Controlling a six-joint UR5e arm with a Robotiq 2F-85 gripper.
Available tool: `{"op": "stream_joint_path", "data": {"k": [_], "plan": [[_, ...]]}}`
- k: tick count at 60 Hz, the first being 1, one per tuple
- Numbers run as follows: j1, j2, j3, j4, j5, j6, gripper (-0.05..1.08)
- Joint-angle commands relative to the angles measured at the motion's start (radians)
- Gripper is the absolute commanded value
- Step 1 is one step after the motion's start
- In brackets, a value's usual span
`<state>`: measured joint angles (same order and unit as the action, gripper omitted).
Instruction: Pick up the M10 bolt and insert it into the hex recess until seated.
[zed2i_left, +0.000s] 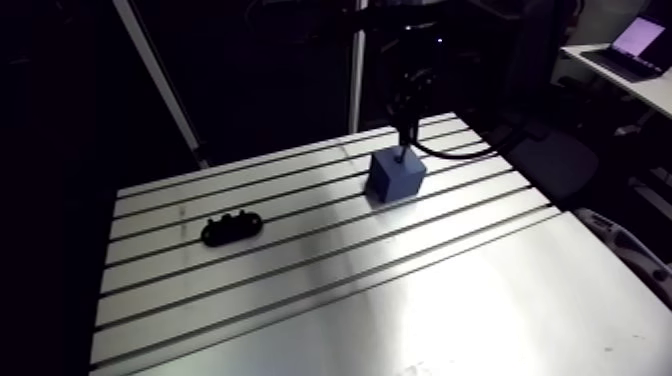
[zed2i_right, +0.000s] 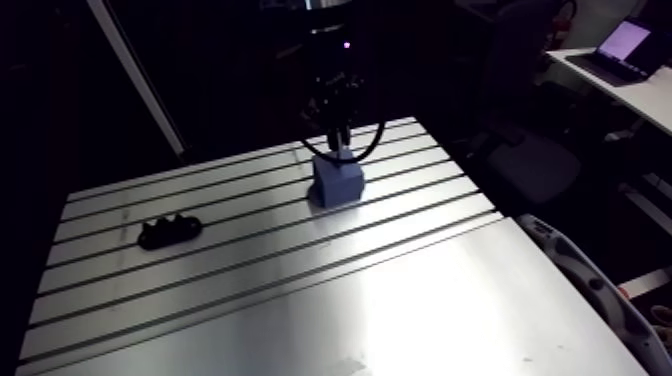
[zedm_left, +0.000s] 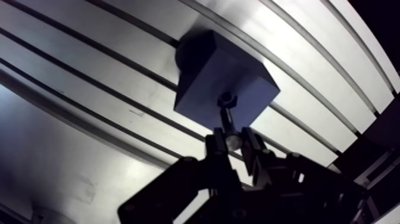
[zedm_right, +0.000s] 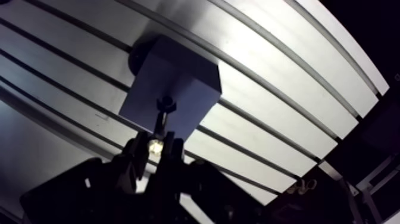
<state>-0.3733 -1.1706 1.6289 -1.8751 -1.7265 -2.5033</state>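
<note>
The pincer (zedm_left: 233, 142) pinched the M10 bolt (zedm_left: 226, 116) by its shank, head down at the top of the blue block (zedm_left: 205, 65) on the tabletop (zedm_left: 309, 89), where flats misaligned with the hex recess could have jammed it or shoved the block aside.

Table (zed2i_left: 480, 300): slotted aluminium top. Parallel grooves ran across its far part, and a plain smooth sheet formed the near part.
Item one: blue block (zed2i_left: 396, 175), which stood flat on the grooved part at about 1 o'clock from the table's middle.
Item two: low black fixture (zed2i_left: 232, 229), which lay at about 9 o'clock, well apart from the block.
</note>
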Motion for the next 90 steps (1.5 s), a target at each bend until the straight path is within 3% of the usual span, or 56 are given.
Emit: {"op": "stream_joint_path", "data": {"k": [1,39,51,90], "plan": [[0.000,0.003,-0.001,0.000,0.000,0.002,0.84],[0.000,0.010,-0.008,-0.002,0.002,0.007,0.84],[0.002,0.010,-0.002,-0.049,0.006,-0.002,0.84],[0.002,0.009,-0.008,-0.029,0.003,-0.009,0.84]]}}
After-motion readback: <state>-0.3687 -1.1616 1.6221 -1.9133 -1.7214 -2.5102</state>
